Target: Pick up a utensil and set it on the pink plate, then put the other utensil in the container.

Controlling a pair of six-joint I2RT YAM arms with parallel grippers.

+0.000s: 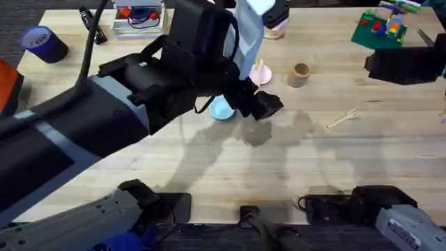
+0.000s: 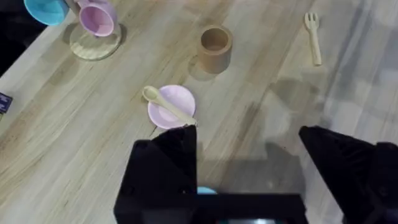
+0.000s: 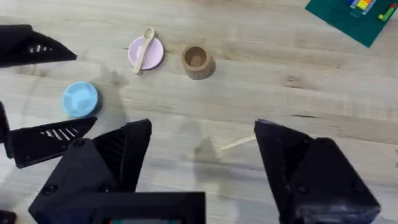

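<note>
The spoon-like utensil (image 2: 168,106) lies across the pink plate (image 2: 179,98), its rounded end past the plate's rim and its handle over the plate; the plate sits on the tabletop (image 1: 209,167) at mid-depth, just left of the container (image 1: 300,74), the two apart; the container stands upright; the fork (image 1: 343,118) lies flat on the bare wood, right of the container and nearer, well apart from it, tines pointing right and far in the overhead view; a light-blue plate (image 1: 221,109) rests left of and nearer than the pink one; a pink mug (image 2: 97,17) hangs on a wooden mug stand farther back; the left hand (image 2: 249,155) hangs above the tabletop near the pink plate, released, fingers spread and grasping nothing; the right hand (image 3: 202,149) hovers over the wood with its fingers spread wide, also empty, the fork's handle showing between them on the tabletop below; a green block board (image 1: 380,28) lies at the far right.
</note>
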